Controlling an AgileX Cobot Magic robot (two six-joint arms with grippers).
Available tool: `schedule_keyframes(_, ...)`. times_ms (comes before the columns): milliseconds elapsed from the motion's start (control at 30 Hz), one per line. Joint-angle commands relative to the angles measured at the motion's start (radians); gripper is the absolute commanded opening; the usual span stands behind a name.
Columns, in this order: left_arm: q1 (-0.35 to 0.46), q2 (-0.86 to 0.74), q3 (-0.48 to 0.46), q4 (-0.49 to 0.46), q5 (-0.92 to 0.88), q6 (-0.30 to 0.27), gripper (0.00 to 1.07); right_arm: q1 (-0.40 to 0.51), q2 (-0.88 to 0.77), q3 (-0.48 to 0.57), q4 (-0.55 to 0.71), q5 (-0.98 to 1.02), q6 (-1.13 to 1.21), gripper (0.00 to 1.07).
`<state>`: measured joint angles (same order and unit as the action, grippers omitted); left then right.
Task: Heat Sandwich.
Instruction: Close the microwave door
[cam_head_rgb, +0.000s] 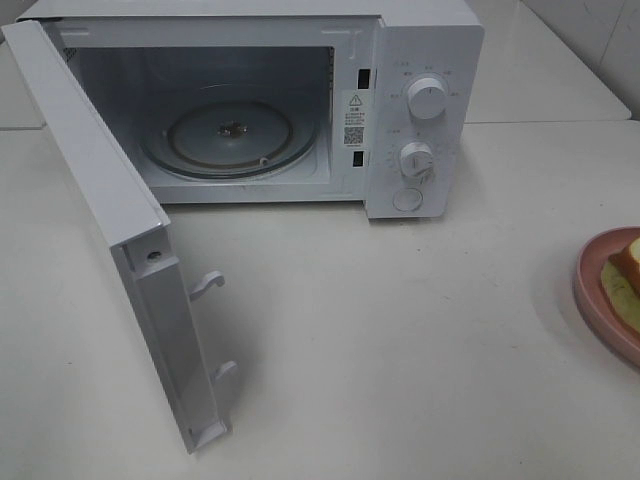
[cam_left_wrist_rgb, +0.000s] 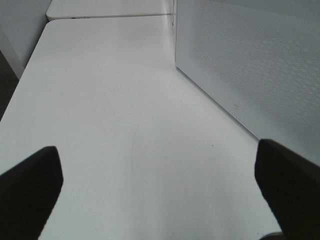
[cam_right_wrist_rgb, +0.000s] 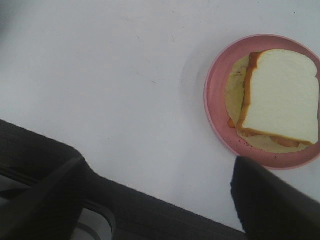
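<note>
Open microwave (cam_head_rgb: 300, 100), sandwich (cam_head_rgb: 628, 265) on pink plate (cam_head_rgb: 592, 290)

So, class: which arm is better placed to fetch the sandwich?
Right. Its open gripper looks down near the sandwich on the pink plate; the left gripper faces bare table beside the microwave door.

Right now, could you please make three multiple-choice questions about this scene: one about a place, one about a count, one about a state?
1. Where does the sandwich lie?
A. on the pink plate
B. on the glass turntable
C. on the bare table

2. How many round knobs does the microwave have?
A. one
B. two
C. four

3. How is the microwave door?
A. shut
B. removed
C. swung open

Answers: 1 A, the bread rests inside the plate's rim. 2 B, two knobs sit one above the other. 3 C, the cavity is exposed.
</note>
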<state>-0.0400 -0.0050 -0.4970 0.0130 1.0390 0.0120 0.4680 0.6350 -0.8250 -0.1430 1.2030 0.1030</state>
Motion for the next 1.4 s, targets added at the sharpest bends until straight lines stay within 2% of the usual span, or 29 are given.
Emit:
schedule_keyframes(33,0.003,-0.021,0.004,-0.004,-0.012,0.002,1.04,-0.034,-0.094,0.057,0.012,-0.013,-0.017,0.76)
schedule_keyframes(133,0.003,-0.021,0.004,-0.004,-0.012,0.002,1.04,-0.073,-0.148,0.091,0.029,-0.032,-0.037,0.76)
schedule_keyframes(167,0.003,-0.021,0.004,-0.004,-0.012,0.002,1.04,-0.12,-0.203,0.115,0.052,-0.056,-0.061,0.76)
schedule_keyframes(300,0.003,-0.021,0.004,-0.004,-0.012,0.002,1.04,-0.206,-0.343,0.181,0.103,-0.125,-0.086,0.76)
schedule_keyframes(467,0.003,-0.021,0.004,-0.004,-0.012,0.002,1.04,-0.254,-0.413,0.223,0.105,-0.142,-0.087,0.77)
schedule_keyframes(600,0.003,-0.021,0.004,-0.004,-0.012,0.002,1.04,-0.326,-0.514,0.302,0.132,-0.152,-0.087,0.76)
schedule_keyframes(767,0.003,-0.021,0.004,-0.004,-0.012,0.002,1.04,-0.376,-0.583,0.319,0.135,-0.165,-0.086,0.76)
schedule_keyframes(967,0.003,-0.021,0.004,-0.004,-0.012,0.002,1.04,-0.414,-0.668,0.319,0.135,-0.165,-0.087,0.76)
schedule_keyframes(1400,0.003,-0.018,0.004,-0.004,-0.012,0.002,1.04,-0.422,-0.665,0.319,0.135,-0.165,-0.086,0.76)
